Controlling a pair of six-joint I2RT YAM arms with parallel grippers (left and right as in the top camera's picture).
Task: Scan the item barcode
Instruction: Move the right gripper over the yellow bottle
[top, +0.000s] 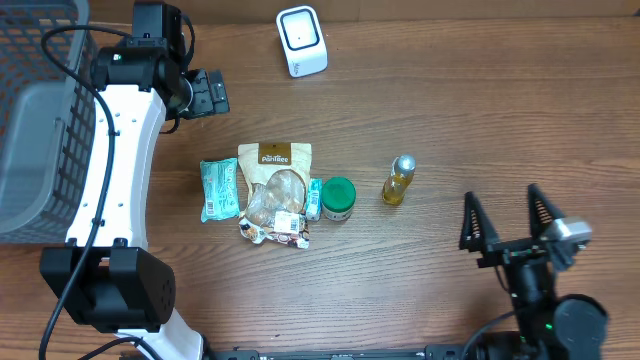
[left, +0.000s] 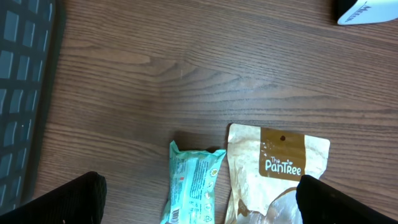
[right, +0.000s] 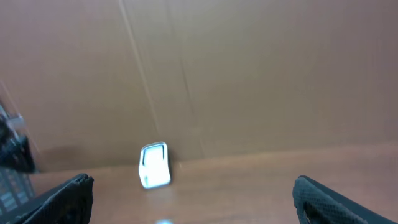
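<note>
Left claw (top: 207, 93) spread apart, empty, above worktop (top: 450, 100) beside basket (top: 40, 120). Right claw (top: 507, 222) spread apart, empty. Snack pouch (top: 276, 185) lies flat mid-worktop between teal packet (top: 218, 188) and green-lidded jar (top: 338, 198). Scanner (top: 301, 40) at far edge.

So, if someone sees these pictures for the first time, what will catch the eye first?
Probably the group of groceries at the middle of the table: a brown Pantree pouch, a teal packet beside it, a green-lidded jar and a small bottle of yellow liquid. Then the white scanner at the far edge and the grey basket at the left. The left gripper and the right gripper both stand open, holding nothing.
</note>
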